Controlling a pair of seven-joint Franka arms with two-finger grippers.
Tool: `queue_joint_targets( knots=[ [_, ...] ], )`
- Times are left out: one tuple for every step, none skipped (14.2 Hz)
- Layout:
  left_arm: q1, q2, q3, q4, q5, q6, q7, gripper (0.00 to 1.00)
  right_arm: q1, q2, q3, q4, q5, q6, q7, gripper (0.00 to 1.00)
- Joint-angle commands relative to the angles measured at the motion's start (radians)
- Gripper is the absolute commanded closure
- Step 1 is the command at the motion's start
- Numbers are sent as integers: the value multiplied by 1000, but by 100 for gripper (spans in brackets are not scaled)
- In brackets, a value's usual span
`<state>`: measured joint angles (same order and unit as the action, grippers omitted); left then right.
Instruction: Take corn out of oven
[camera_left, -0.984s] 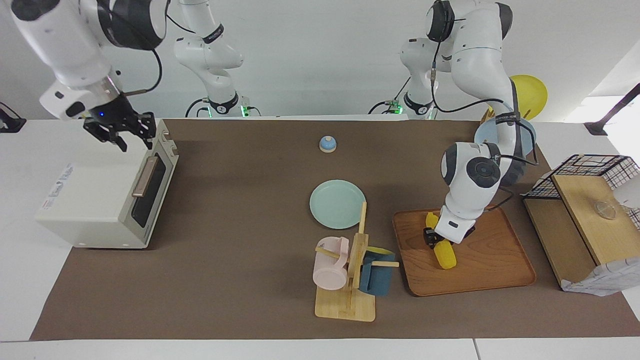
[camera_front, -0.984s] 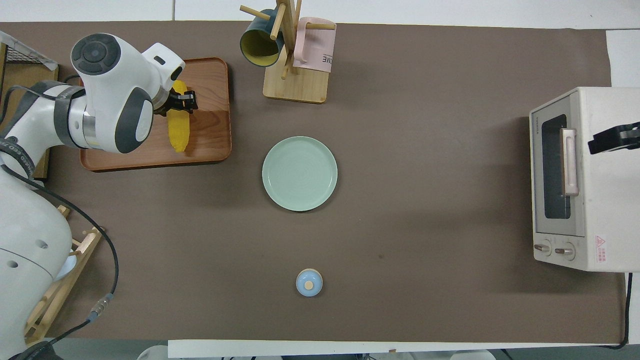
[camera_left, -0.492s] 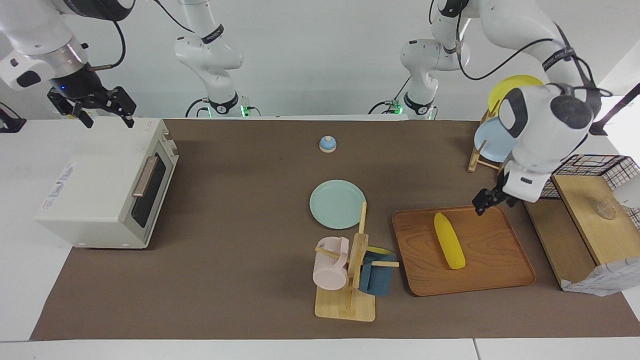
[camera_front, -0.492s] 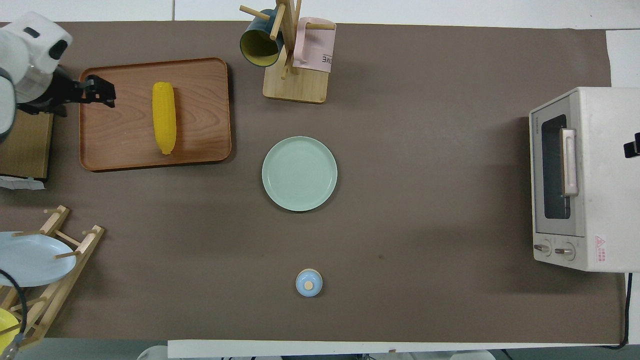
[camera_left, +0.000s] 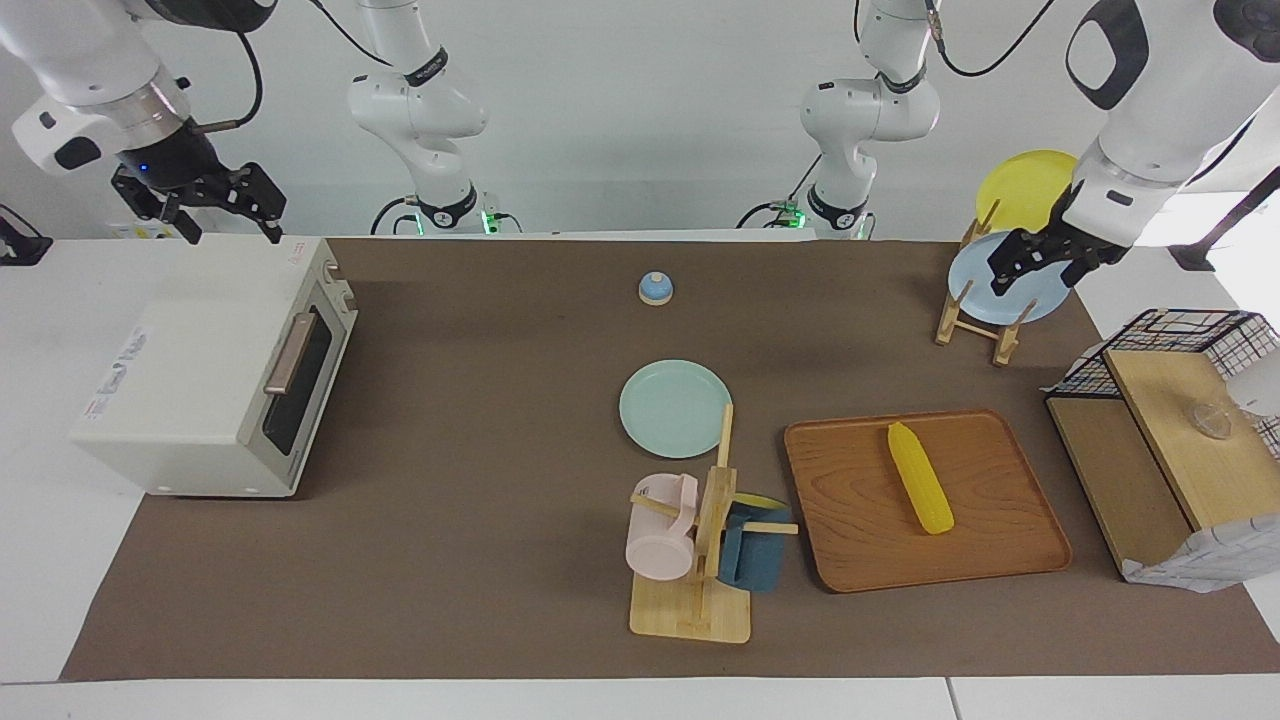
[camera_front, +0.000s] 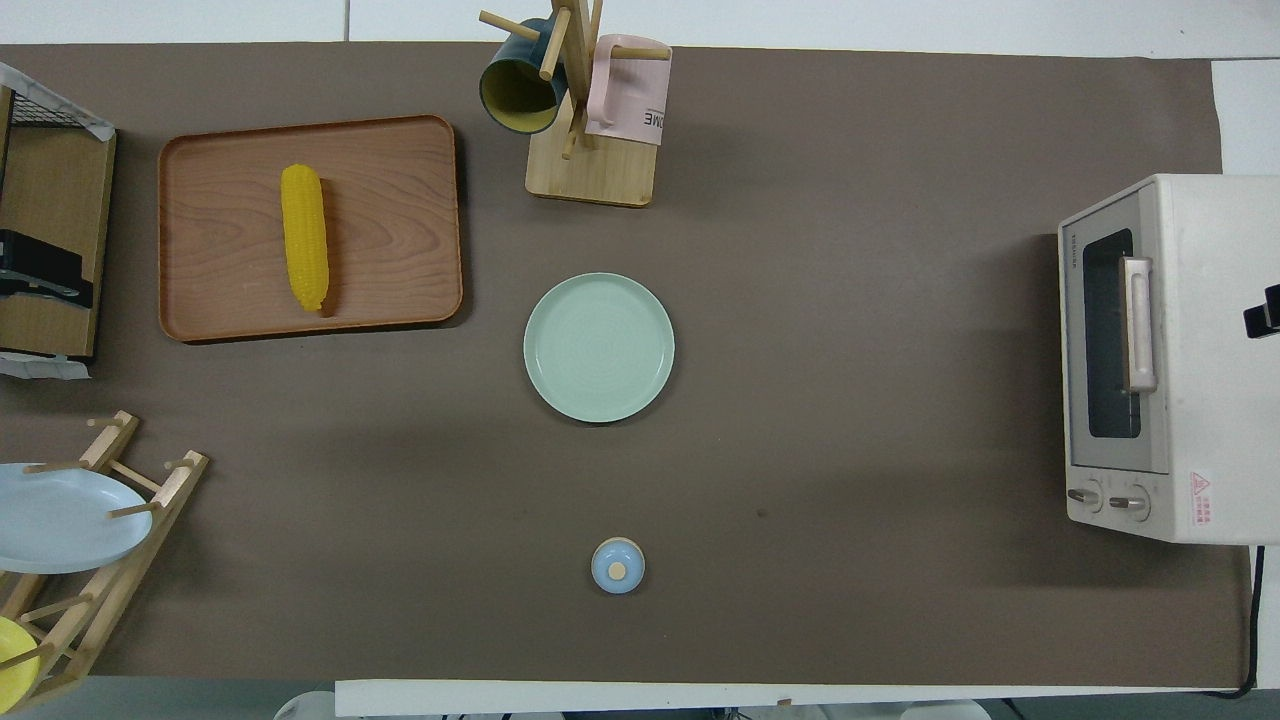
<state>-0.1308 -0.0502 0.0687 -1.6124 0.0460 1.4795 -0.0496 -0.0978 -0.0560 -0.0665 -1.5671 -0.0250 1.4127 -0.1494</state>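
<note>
brown matting covers the counter, and the corn (camera_left: 921, 491) now lies free on the wooden tray (camera_left: 1010, 561) near the left arm's end. left gripper (camera_left: 1038, 258) has let go and risen, jaws released; right gripper (camera_left: 198, 201) hangs released over the shut oven (camera_left: 190, 375). the task looks finished.

oven (camera_left: 215, 370) door shut | mat before it bare | mug rack (camera_left: 700, 545) beside tray (camera_left: 1000, 560)
</note>
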Motion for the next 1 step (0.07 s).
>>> queue_joint_targets(
  knots=[
    [-1,-2,-3,20,2,-38,17,0,4,-16,7,-24,5,-3,4,0]
  ],
)
